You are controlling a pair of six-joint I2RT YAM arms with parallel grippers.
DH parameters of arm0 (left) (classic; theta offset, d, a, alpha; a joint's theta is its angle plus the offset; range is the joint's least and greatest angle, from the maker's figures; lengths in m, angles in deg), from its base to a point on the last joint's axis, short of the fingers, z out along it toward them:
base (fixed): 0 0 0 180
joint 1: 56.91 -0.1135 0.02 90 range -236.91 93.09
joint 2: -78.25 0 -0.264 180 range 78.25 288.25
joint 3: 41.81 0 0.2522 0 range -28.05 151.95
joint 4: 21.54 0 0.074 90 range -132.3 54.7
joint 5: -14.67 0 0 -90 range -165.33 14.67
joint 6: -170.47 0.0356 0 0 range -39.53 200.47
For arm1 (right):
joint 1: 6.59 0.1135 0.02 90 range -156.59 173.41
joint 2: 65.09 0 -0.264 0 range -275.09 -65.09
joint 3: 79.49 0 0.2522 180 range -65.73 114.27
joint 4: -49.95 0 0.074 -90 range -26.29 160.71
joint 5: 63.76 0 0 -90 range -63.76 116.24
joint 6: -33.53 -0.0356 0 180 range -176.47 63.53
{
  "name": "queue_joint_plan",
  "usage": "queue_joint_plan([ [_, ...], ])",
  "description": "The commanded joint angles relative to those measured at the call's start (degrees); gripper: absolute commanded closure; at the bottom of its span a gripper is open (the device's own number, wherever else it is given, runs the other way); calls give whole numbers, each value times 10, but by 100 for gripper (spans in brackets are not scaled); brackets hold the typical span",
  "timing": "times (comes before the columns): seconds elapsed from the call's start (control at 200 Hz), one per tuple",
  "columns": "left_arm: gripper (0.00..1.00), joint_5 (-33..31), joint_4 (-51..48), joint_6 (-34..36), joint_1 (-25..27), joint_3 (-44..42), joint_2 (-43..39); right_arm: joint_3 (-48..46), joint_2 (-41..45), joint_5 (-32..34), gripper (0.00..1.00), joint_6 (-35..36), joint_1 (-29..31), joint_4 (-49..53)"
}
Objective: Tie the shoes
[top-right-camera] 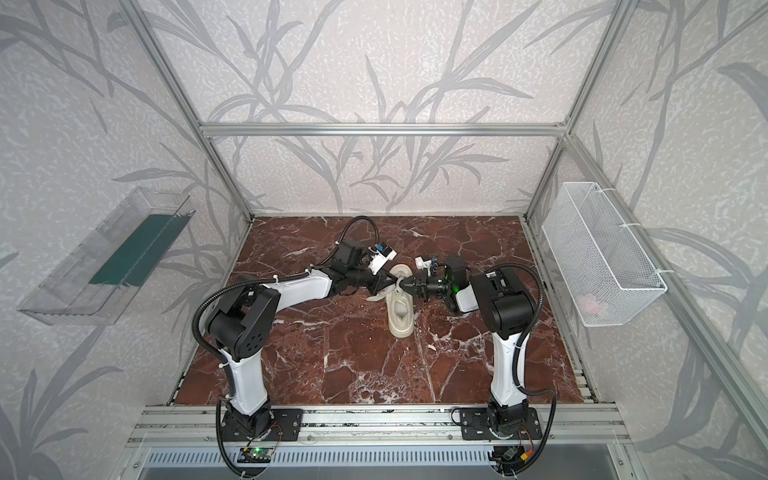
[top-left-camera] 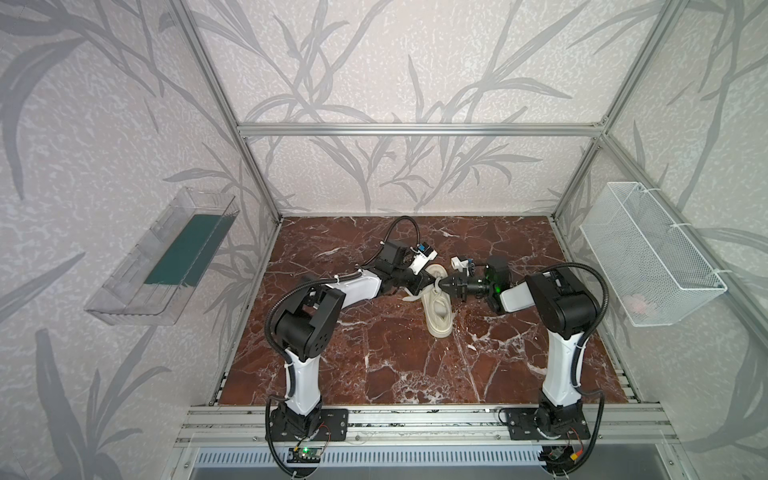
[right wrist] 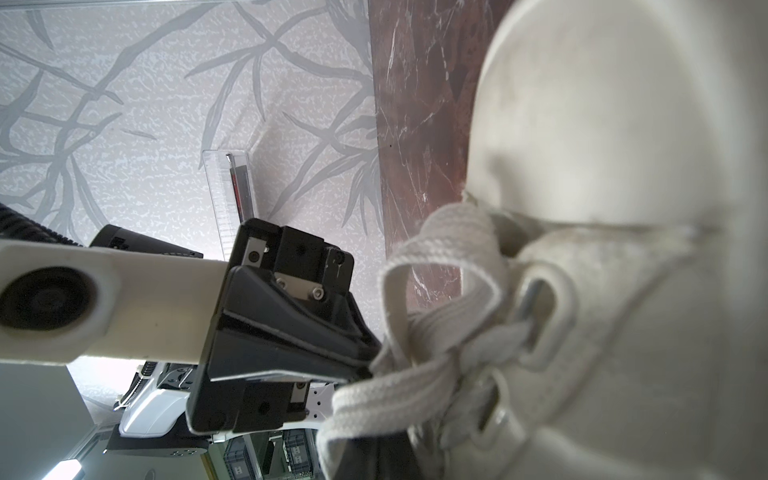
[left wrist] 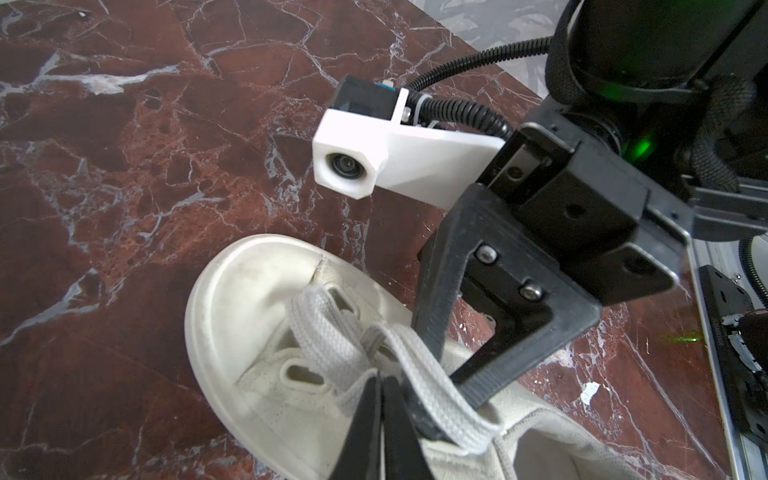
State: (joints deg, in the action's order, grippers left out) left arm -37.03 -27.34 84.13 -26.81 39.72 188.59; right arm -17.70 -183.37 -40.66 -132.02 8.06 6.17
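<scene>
Cream sneaker (top-left-camera: 438, 309) on the marble desk (top-left-camera: 374, 357) right beneath both hands, left hand (top-left-camera: 428, 284) and right hand (top-left-camera: 442, 286) tip to tip over its laces (left wrist: 328, 336), right hand clamped on the laces, left hand's jaws nearly together, grip impossible to tell

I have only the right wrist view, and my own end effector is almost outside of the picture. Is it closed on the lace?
Observer: Yes. In the left wrist view the right end effector is shut on the lace.
Operator: Where does the heel point?
Observer: In both top views the shoe lies with its heel toward the front edge of the table.
Operator: Is any lace free?
Observer: A loose lace end lies on the table, on the shoe's side nearer the left end effector.
</scene>
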Motion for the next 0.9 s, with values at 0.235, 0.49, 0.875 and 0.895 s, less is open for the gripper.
queue_joint_plan([
  [0.235, 60, 9, 51, -58, -20, -20, -47, 28, 71, 17, 100, 226, 3, 255],
  [0.49, 54, 23, 64, -89, -24, -15, -38, 74, 105, 41, 100, 374, 10, 451],
  [0.875, 47, 23, 43, -94, -21, 24, 3, 86, 104, 52, 100, 427, 23, 486],
  [0.895, 47, 24, 45, -95, -21, 24, 2, 86, 104, 52, 100, 427, 23, 486],
])
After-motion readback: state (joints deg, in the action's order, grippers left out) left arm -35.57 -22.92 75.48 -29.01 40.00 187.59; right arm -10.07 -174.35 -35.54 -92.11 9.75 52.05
